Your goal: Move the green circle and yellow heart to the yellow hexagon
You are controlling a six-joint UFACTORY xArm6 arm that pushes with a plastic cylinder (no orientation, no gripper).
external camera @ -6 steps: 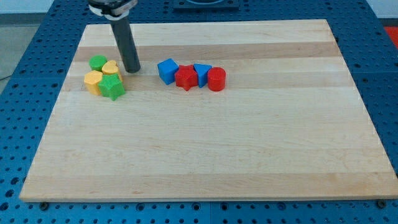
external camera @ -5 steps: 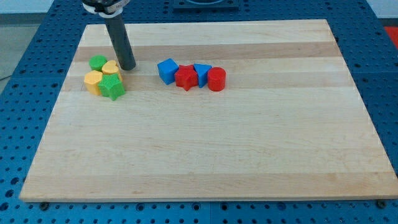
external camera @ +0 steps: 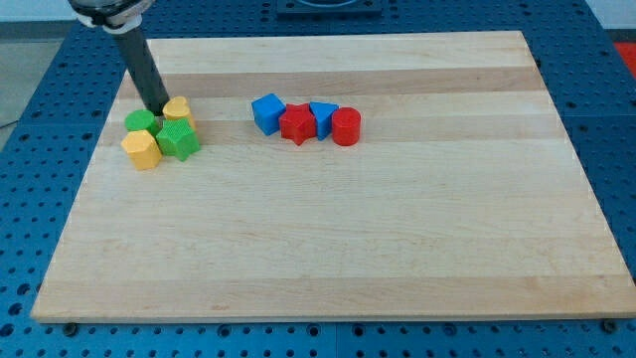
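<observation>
Tip (external camera: 159,107) now at view's left of yellow heart (external camera: 177,107), formerly at its right; green circle (external camera: 140,121) and yellow hexagon (external camera: 142,150) shifted toward view's bottom-left

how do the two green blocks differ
The green circle is a smooth, rounded, brighter green; the green star is ridged and looks larger. The circle sits right beside my tip, at the cluster's left; the star lies lower right. Both touch the yellow hexagon.
</observation>
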